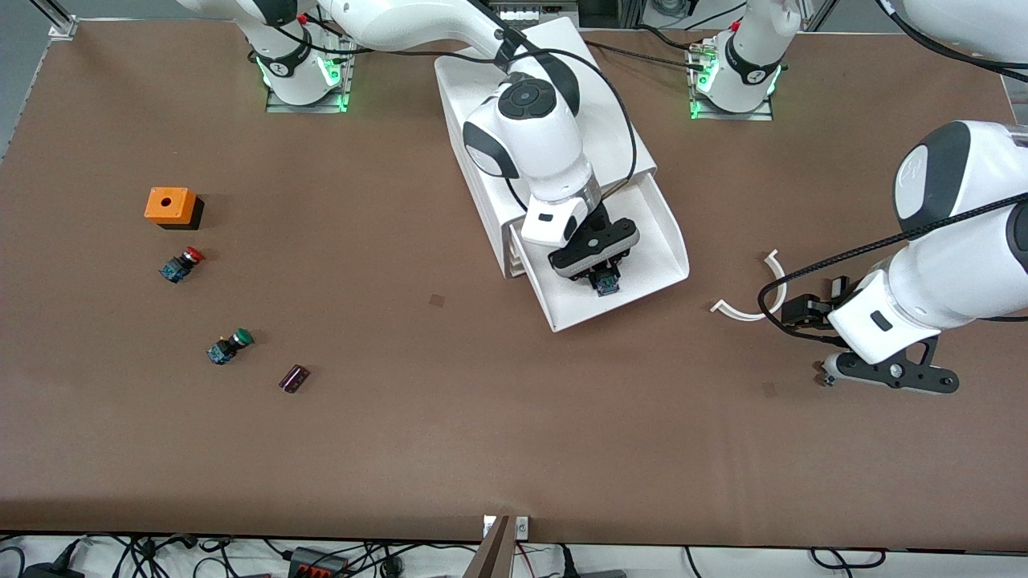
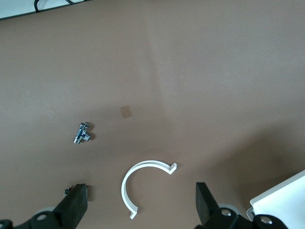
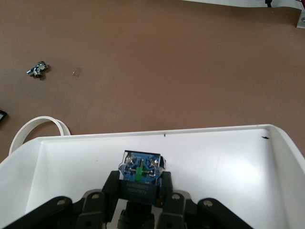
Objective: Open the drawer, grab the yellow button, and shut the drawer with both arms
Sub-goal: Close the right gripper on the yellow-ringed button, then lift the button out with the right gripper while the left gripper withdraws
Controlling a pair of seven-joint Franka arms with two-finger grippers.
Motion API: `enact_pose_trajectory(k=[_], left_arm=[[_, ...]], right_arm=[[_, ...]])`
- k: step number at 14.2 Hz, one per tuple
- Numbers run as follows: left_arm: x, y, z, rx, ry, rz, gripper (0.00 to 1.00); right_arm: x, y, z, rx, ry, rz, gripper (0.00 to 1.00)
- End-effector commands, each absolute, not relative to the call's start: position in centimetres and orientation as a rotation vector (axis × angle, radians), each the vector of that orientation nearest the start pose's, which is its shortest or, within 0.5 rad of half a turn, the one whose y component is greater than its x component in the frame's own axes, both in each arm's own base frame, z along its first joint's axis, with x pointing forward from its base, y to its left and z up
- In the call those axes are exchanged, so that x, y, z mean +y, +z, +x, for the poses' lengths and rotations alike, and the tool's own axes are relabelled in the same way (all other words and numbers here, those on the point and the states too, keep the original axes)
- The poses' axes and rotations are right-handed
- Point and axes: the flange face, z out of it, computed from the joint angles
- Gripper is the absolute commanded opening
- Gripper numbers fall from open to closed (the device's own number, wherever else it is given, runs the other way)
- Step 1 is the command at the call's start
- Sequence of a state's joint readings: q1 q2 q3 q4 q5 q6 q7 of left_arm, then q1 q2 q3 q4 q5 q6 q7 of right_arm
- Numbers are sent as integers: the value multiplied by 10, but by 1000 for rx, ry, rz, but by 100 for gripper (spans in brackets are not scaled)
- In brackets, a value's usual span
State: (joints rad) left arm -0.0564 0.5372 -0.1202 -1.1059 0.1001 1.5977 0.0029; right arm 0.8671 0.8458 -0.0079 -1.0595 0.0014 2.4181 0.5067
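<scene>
- Front view: I have the right pincer down in the pulled-out top drawer, clenched on the button. The left pincer waits over the tabletop.
- Left wrist view: its fingers are spread, released, over a white clip.
- Right wrist view: the button's blue base sits between my pads; I judge it light, rigid, smooth plastic, best gripped across the flat base sides.

No text, brand, number or sign can be read anywhere I look. The black collar of the button between my right gripper's fingers carries a line of pale print, too small to make out. The round marks on my arms' base rings are likewise illegible.
</scene>
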Motion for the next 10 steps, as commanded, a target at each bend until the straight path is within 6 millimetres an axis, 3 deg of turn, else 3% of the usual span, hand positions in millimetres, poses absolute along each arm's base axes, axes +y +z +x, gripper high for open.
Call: enact_pose_trajectory(k=[1, 4, 10], left_arm=[[-94, 513, 700, 246, 41, -3088, 100], [-94, 513, 700, 246, 41, -3092, 100], [-95, 513, 700, 244, 46, -3108, 100]], right_arm=[[621, 387, 527, -495, -588, -2715, 2], [620, 390, 526, -490, -569, -2726, 0], [617, 454, 523, -486, -545, -2743, 0]])
